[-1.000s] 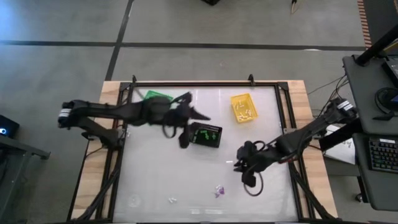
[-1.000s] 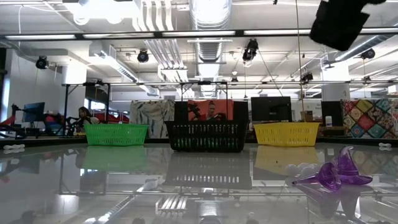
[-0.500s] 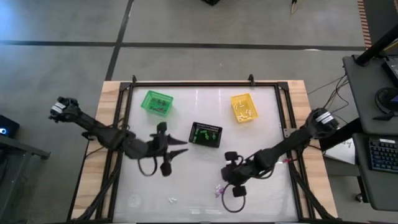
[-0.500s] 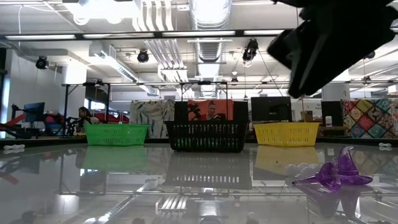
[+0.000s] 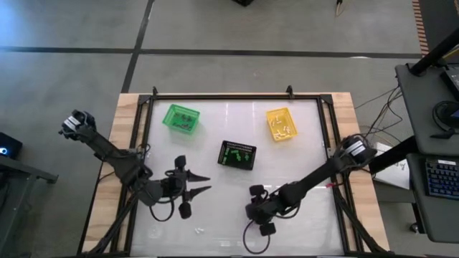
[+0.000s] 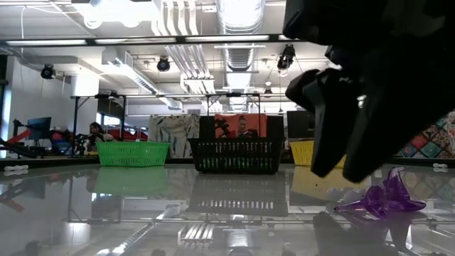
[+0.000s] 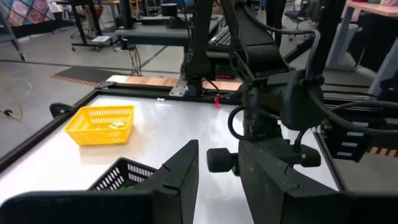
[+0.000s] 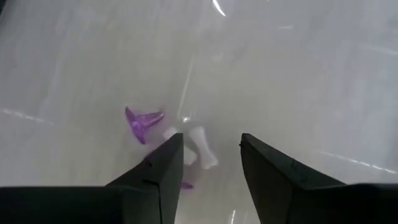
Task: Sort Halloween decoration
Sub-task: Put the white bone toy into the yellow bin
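Near the table's front edge lie small Halloween trinkets. A purple one [image 8: 142, 121] [image 6: 387, 198] and a white one [image 8: 200, 146] rest flat on the glossy top, with another purple bit [image 8: 185, 185] beside them. My right gripper [image 8: 210, 140] [image 5: 252, 213] hangs open just above them, slanting down, the white piece showing in the gap between its fingers. My left gripper [image 5: 208, 183] [image 7: 217, 155] is open with nothing in it, left of centre, pointing toward the table's right.
A green basket [image 5: 181, 118], a black basket [image 5: 237, 154] and a yellow basket [image 5: 281, 124] stand across the far half of the table, each with small pieces inside. A lone white trinket [image 5: 199, 231] lies near the front edge, left of my right gripper.
My left gripper has swung from beside the black basket toward the table's near left and sunk a little. My right gripper has gone toward the near edge and leftward, sinking over the purple and white trinkets. The trinkets have stayed put.
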Robot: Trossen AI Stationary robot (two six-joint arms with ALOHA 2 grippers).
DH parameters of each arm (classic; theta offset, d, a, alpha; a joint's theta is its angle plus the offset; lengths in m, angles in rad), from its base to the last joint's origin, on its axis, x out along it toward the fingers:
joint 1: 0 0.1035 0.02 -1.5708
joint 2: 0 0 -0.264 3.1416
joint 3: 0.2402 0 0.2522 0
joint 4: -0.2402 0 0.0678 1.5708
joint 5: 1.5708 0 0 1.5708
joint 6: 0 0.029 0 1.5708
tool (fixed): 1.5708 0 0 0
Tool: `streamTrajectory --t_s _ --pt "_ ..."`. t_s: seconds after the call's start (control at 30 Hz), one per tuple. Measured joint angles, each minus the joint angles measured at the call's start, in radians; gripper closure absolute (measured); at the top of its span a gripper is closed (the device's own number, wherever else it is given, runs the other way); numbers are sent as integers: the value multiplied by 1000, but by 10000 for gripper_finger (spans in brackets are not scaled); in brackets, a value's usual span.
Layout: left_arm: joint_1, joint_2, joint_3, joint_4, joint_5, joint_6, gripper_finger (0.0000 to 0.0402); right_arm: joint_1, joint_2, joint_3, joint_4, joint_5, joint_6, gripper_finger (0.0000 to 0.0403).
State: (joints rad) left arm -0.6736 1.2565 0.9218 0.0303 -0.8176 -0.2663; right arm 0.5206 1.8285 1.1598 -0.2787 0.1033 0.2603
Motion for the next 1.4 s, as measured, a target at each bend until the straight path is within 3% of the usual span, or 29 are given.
streamTrajectory --t_s 0.73,1.1,1.4 --pt "-18 16 0 0 -40 -6 306 -12 32 4 -8 1 -32 310" --pt "-17 16 0 -1 -41 -5 306 -21 32 65 -81 1 -27 272" --pt "-17 16 0 -1 -40 -5 306 -49 32 64 -68 13 -35 268"
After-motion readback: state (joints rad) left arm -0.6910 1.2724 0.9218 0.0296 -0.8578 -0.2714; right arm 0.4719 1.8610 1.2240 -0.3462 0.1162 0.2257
